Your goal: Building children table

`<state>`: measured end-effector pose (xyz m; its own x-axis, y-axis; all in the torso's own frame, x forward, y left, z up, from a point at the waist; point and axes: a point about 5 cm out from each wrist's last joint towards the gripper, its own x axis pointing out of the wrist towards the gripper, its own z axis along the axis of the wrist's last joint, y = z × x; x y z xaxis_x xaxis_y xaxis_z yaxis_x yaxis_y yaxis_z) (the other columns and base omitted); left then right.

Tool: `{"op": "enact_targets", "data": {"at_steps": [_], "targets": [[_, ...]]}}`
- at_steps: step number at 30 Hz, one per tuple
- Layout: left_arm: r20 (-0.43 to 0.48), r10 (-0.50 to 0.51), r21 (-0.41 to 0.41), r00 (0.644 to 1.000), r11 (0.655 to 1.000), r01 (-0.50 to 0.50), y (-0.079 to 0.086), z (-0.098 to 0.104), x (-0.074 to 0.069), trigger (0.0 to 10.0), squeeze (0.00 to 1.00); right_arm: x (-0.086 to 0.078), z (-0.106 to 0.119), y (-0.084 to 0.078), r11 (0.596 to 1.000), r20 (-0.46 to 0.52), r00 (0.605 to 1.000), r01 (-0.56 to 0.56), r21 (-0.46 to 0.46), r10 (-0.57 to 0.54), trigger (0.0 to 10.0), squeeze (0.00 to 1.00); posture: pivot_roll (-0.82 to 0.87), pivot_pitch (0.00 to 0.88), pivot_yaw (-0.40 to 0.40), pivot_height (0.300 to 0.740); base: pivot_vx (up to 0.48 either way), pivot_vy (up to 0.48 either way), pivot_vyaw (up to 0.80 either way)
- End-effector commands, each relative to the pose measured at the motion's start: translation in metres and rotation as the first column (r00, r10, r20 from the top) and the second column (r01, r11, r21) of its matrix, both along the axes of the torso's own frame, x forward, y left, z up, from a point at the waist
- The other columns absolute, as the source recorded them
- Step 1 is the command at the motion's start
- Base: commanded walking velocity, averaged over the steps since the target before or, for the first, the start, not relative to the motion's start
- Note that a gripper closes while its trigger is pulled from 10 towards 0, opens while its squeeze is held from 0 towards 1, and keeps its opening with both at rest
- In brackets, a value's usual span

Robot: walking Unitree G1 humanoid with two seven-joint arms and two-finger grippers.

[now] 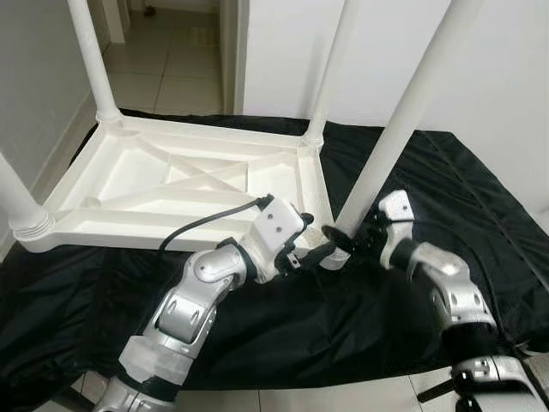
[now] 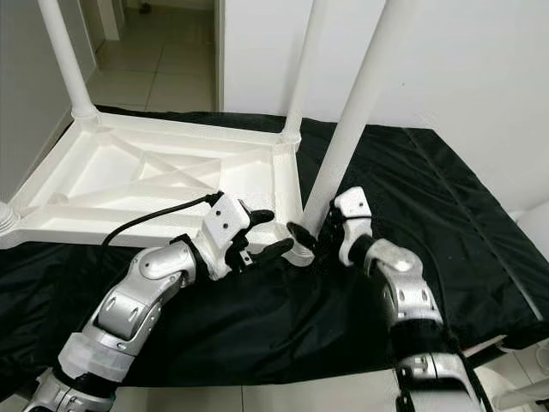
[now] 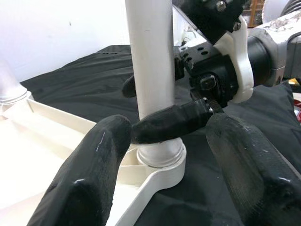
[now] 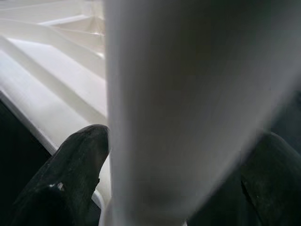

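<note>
A white plastic table (image 1: 171, 184) lies upside down on a black cloth, its legs pointing up. My right gripper (image 1: 347, 240) is open around the near right leg (image 1: 403, 120) just above its corner socket (image 3: 162, 162). In the right wrist view the leg (image 4: 188, 108) stands between the two fingers (image 4: 70, 165). My left gripper (image 1: 302, 240) is open at the same corner, one finger (image 3: 89, 174) on each side of the socket and not touching it. One right finger (image 3: 169, 123) crosses the front of the leg (image 3: 150, 56).
Three other legs stand up at the far left (image 1: 90, 56), far right (image 1: 330, 69) and near left (image 1: 17, 202) corners. The black cloth (image 1: 480, 215) spreads wide to the right. Tiled floor (image 1: 171, 60) runs through a doorway behind, beside a white wall (image 1: 283, 51).
</note>
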<state>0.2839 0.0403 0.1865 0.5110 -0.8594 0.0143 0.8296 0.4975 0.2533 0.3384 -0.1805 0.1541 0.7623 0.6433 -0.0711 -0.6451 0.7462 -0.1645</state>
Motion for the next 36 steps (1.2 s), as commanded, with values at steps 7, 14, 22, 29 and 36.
{"op": "enact_targets", "data": {"at_steps": [7, 14, 22, 29, 36], "targets": [[0.022, 0.05, -0.003, 0.999, 0.999, -0.05, 0.001, 0.005, 0.003, 10.0, 0.0, 0.012, -0.008, 0.018, 0.993, -0.04, 0.994, -0.106, -0.06, 0.104, 4.5, 0.0, 0.01, 0.002, -0.09, 0.74, 0.0, 0.0, 0.0], [0.026, 0.046, -0.007, 0.999, 0.999, -0.046, -0.001, 0.007, 0.003, 10.0, 0.0, 0.006, -0.017, 0.017, 0.981, -0.077, 0.981, -0.184, -0.065, 0.179, 0.0, 0.0, 0.0, 0.001, -0.087, 0.74, 0.0, 0.0, 0.0], [0.021, 0.034, -0.015, 0.999, 0.999, -0.033, -0.005, 0.006, 0.002, 10.0, 0.0, -0.003, -0.022, 0.004, 0.984, -0.082, 0.983, -0.169, -0.051, 0.164, 10.0, 0.0, -0.01, 0.0, -0.081, 0.74, 0.0, 0.0, 0.0], [0.018, 0.013, -0.014, 1.0, 1.0, -0.013, -0.007, 0.006, 0.004, 10.0, 0.0, -0.011, -0.021, -0.004, 0.998, -0.041, 0.998, -0.053, 0.039, 0.055, 10.0, 0.0, -0.04, 0.002, -0.056, 0.74, 0.0, 0.0, 0.0], [0.018, -0.007, -0.008, 1.0, 1.0, 0.007, -0.012, 0.005, 0.008, 10.0, 0.0, -0.018, -0.018, -0.007, 0.97, -0.018, 0.975, 0.22, 0.102, -0.22, 10.0, 0.0, -0.08, 0.015, -0.044, 0.74, 0.0, 0.0, 0.0]]}}
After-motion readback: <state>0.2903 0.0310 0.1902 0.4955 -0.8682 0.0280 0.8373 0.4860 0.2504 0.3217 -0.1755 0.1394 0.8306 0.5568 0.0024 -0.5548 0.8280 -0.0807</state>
